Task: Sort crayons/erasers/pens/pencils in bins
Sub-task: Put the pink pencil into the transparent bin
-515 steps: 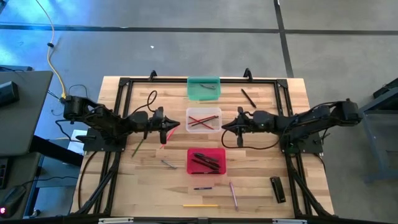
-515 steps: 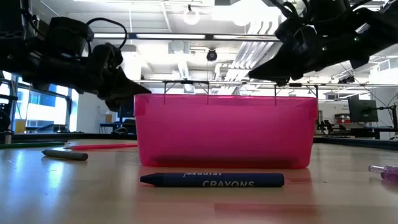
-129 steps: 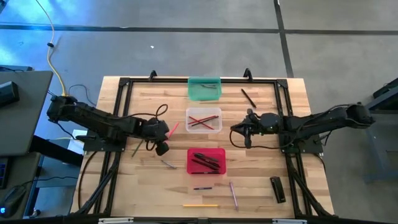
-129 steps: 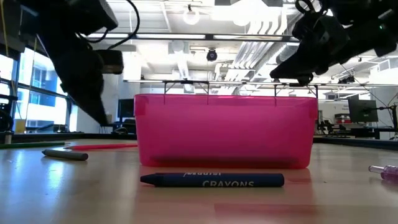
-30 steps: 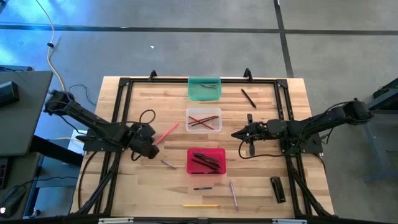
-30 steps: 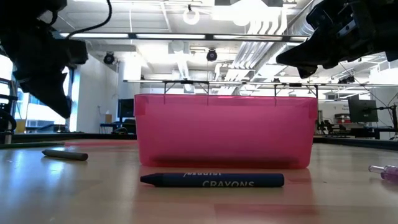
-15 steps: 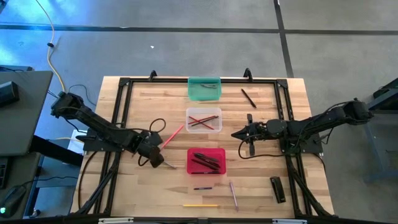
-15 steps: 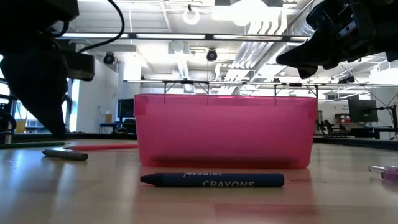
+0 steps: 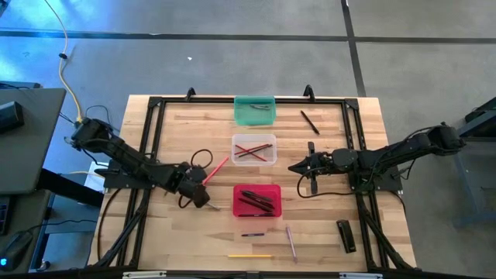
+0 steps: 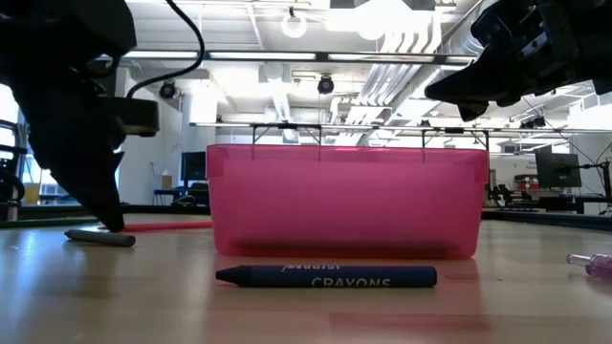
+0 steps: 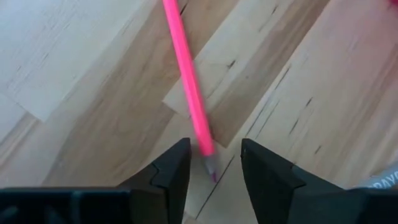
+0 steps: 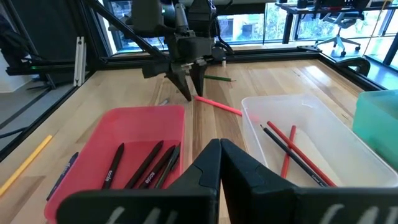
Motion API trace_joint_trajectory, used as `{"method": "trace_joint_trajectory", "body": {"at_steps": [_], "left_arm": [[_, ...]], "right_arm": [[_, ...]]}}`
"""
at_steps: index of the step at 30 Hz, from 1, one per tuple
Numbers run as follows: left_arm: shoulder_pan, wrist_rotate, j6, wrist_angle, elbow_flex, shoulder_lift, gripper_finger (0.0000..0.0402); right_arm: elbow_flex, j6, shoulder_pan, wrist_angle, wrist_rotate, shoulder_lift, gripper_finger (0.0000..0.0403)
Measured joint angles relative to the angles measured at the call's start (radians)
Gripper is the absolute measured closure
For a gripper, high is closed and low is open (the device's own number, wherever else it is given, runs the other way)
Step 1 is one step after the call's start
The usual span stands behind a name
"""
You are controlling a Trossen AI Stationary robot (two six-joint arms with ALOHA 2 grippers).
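In the low view most of the table is being hidden behind the red bin (image 10: 349, 201), so mainly a blue crayon (image 10: 325, 277) in front of it, a grey stick (image 10: 99, 237) and the pink pencil at the left and a clear purple tip (image 10: 593, 263) cut off at the right edge are being shown. The pink pencil (image 11: 188, 81) is being cut off at the edge of the left wrist view, and its point is being framed between the left gripper (image 11: 214, 163) fingers, which are being held apart with nothing gripped. In the high view the left gripper (image 9: 200, 195) is being held low over the table just left of the red bin (image 9: 257, 200), at the lower end of the pink pencil (image 9: 216, 170).

Three bins are being shown in a row down the middle: a teal bin (image 9: 254, 110), a clear bin (image 9: 254, 149) and the red one. Dark crayons (image 12: 146, 165) are being held in the red bin (image 12: 134, 130), four being countable in the right wrist view. Two red pencils (image 12: 286, 146) and a dark one are being held crossed in the clear bin (image 12: 311, 134). One small dark item is being held in the teal bin, too small to name.

The right gripper (image 9: 297, 167) is being held above the table right of the clear bin, its jaws being kept together and empty.

Loose on the table: a dark pen right of the teal bin, a purple pen near the red bin, a yellow pencil (image 9: 249, 255), a pink stick (image 9: 291, 242), and a black block (image 9: 346, 235)
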Motion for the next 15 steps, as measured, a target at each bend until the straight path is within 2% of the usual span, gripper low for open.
{"method": "trace_joint_trajectory", "body": {"at_steps": [7, 15], "left_arm": [[-0.002, -0.018, -0.013, -0.029, 0.002, 0.02, 0.0296], [-0.017, -0.042, 0.005, -0.011, -0.037, 0.014, 0.0363]], "right_arm": [[0.0, -0.004, 0.0, -0.001, 0.0, 0.0, 0.0402], [0.0, -0.004, 0.0, -0.006, -0.001, 0.0, 0.0402]]}}
